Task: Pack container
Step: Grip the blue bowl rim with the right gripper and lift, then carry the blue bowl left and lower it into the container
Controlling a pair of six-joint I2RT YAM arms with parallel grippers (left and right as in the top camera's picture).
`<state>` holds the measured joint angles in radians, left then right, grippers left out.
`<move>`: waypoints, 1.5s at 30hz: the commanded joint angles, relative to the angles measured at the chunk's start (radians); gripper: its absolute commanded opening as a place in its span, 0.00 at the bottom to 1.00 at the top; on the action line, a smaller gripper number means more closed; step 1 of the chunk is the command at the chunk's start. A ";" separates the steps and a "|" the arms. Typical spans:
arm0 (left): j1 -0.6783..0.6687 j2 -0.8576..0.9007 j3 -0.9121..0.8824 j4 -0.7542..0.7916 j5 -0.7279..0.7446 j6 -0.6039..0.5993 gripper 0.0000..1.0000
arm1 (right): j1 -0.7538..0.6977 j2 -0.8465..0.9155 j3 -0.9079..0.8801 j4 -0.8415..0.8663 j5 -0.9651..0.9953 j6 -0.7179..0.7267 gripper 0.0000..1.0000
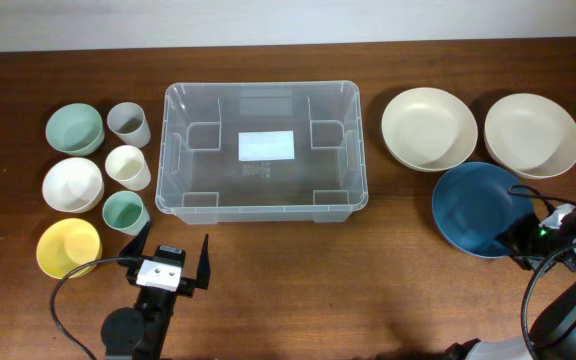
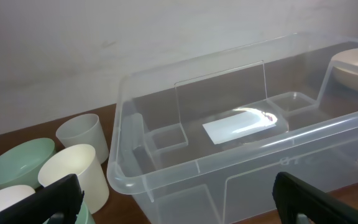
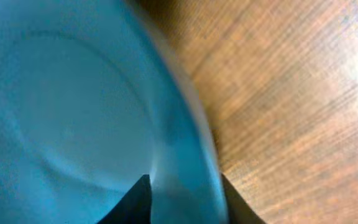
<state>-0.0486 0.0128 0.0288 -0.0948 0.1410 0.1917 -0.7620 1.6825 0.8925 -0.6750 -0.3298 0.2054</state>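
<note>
The container point(image 1: 161, 150), a large see-through plastic bin with a white label on its base, stands empty in the middle of the table. It fills the left wrist view, its near rim point(image 2: 185, 165) just ahead of my left gripper point(image 2: 179, 202). That left gripper point(image 1: 175, 240) is open in front of the bin, holding nothing. A blue bowl point(image 1: 473, 205) lies to the right of the bin. My right gripper point(image 1: 521, 243) is at its near right edge. The right wrist view shows that gripper point(image 3: 185, 202) with one finger on each side of the blue bowl's point(image 3: 73, 106) rim, closing on it.
Two cream bowls point(image 1: 429, 128) point(image 1: 531, 135) sit behind the blue one. Left of the bin are a green bowl point(image 1: 75, 128), a white bowl point(image 1: 72, 184), a yellow bowl point(image 1: 67, 246), a grey cup point(image 1: 128, 123), a cream cup point(image 1: 128, 167) and a green cup point(image 1: 124, 211).
</note>
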 commanded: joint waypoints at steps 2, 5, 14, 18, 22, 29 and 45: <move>0.000 -0.008 -0.008 0.000 -0.008 0.012 1.00 | 0.008 0.011 -0.008 -0.037 0.082 0.040 0.23; 0.000 -0.008 -0.008 0.000 -0.008 0.012 1.00 | 0.008 0.011 -0.008 -0.060 0.088 0.040 0.17; 0.000 -0.008 -0.008 0.000 -0.008 0.012 1.00 | 0.008 0.011 -0.008 -0.093 0.087 0.040 0.04; 0.000 -0.008 -0.008 0.000 -0.008 0.012 1.00 | 0.008 0.010 -0.008 -0.110 0.047 0.040 0.04; 0.000 -0.008 -0.008 0.000 -0.008 0.012 1.00 | 0.006 -0.012 -0.008 -0.158 -0.010 0.039 0.04; 0.000 -0.008 -0.008 0.000 -0.008 0.012 1.00 | -0.041 -0.161 0.002 -0.300 -0.037 0.038 0.04; 0.000 -0.008 -0.008 0.000 -0.008 0.012 1.00 | -0.148 -0.777 0.156 -0.477 -0.445 0.074 0.04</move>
<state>-0.0486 0.0128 0.0288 -0.0952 0.1410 0.1917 -0.9054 0.9737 1.0103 -1.1664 -0.5381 0.2359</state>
